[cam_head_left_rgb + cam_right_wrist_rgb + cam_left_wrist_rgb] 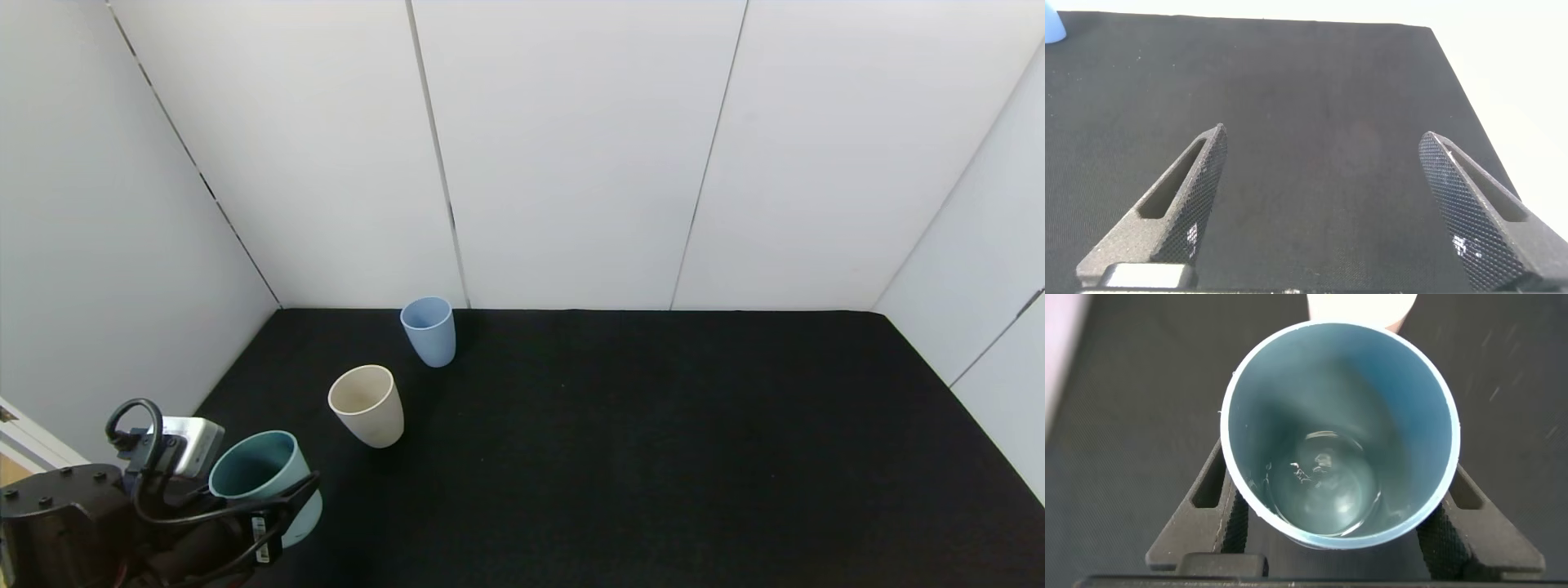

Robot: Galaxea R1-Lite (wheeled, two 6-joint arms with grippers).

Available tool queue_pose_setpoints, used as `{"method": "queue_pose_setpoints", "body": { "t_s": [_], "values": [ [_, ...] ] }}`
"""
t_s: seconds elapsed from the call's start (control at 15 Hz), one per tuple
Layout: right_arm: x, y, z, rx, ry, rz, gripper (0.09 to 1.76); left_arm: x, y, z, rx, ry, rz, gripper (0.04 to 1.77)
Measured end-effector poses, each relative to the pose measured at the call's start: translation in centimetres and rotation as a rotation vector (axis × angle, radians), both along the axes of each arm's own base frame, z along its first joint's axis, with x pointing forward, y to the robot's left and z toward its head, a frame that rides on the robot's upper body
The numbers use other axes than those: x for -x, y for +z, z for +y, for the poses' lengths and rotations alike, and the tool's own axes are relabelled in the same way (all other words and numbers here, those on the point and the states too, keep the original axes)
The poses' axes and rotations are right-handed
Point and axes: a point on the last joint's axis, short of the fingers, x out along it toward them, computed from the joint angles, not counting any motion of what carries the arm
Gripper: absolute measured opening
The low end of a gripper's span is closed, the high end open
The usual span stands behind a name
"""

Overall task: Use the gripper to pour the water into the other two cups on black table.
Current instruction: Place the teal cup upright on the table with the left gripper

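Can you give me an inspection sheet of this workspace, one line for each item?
Surface: black table, matte cloth.
Job's things: teal cup holding a little water; beige cup and light blue cup upright, apart.
Clutter: nothing seen.
Grippers: left gripper shut on the teal cup at the near left; right gripper open over bare cloth.
Cables: black cables looped on the left wrist.
Surroundings: white wall panels.

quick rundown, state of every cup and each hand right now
teal cup: upright, gripped in the left hand, a little water at the bottom
beige cup: upright on the black table, looks empty
light blue cup: upright near the back wall, contents not visible
left hand: shut on the teal cup
right hand: open, holding nothing, above the table
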Motion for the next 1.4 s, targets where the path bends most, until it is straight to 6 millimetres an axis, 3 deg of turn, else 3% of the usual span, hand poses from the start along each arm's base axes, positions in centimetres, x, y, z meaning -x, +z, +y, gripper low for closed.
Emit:
{"method": "queue_pose_setpoints", "body": {
  "t_s": [0.27, 0.8, 1.4],
  "values": [
    [0.0, 0.0, 0.0, 0.000, 0.001, 0.000, 1.71, -0.6, -1.5, -0.1, -0.004, 0.002, 0.072, 1.15],
    [0.0, 0.0, 0.0, 0.000, 0.000, 0.000, 1.71, -2.7, -3.4, -0.3, -0.018, 0.033, 0.052, 1.15],
    [0.0, 0.0, 0.0, 0.000, 0.001, 0.000, 1.71, -3.1, -4.8, -0.3, -0.025, 0.034, 0.103, 1.15]
  ]
}}
